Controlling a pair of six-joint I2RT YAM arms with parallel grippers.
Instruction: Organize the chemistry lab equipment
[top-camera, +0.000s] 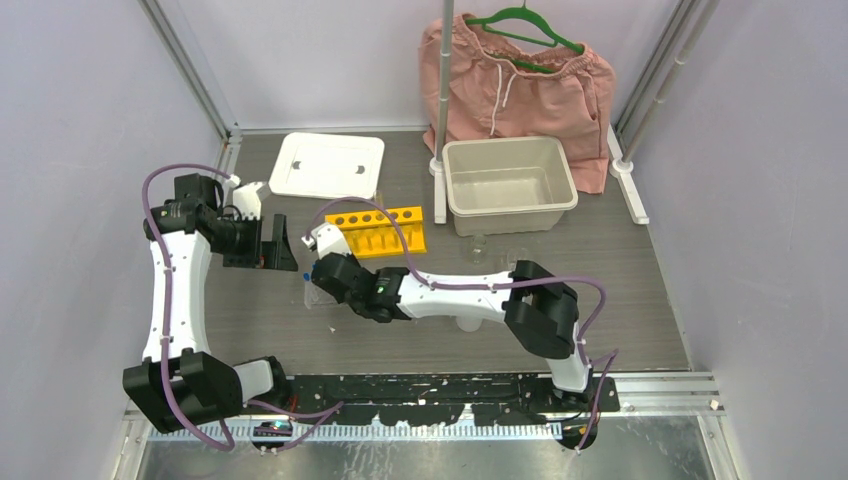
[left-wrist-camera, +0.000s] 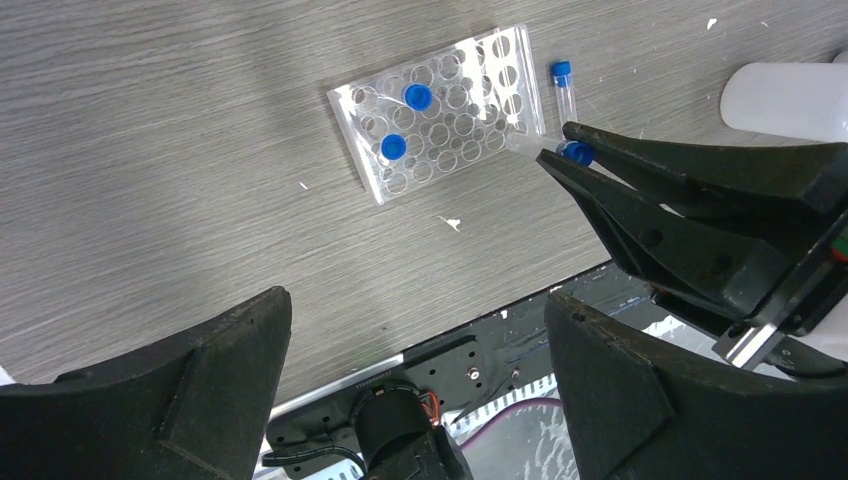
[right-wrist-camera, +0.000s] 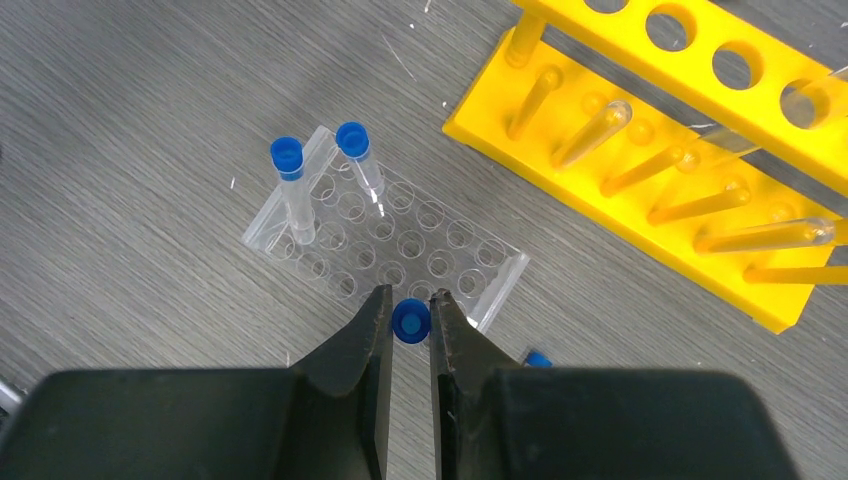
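Observation:
A clear rack (right-wrist-camera: 400, 245) lies flat on the table, with two blue-capped tubes (right-wrist-camera: 290, 175) standing in its far-left holes. My right gripper (right-wrist-camera: 410, 297) is shut on a third blue-capped tube (right-wrist-camera: 410, 321) just above the rack's near edge. It also shows in the left wrist view (left-wrist-camera: 570, 152). Another capped tube (left-wrist-camera: 563, 85) lies loose on the table beside the rack (left-wrist-camera: 470, 120). The yellow rack (right-wrist-camera: 700, 190) holds several clear tubes. My left gripper (left-wrist-camera: 415, 300) is open and empty, left of the clear rack (top-camera: 283, 243).
A beige tub (top-camera: 508, 185) and a white lid (top-camera: 327, 165) sit at the back. Pink shorts (top-camera: 520, 90) hang on a green hanger behind the tub. Small clear beakers (top-camera: 480, 247) stand in front of the tub. A tiny white cup (top-camera: 468, 322) sits by the right arm.

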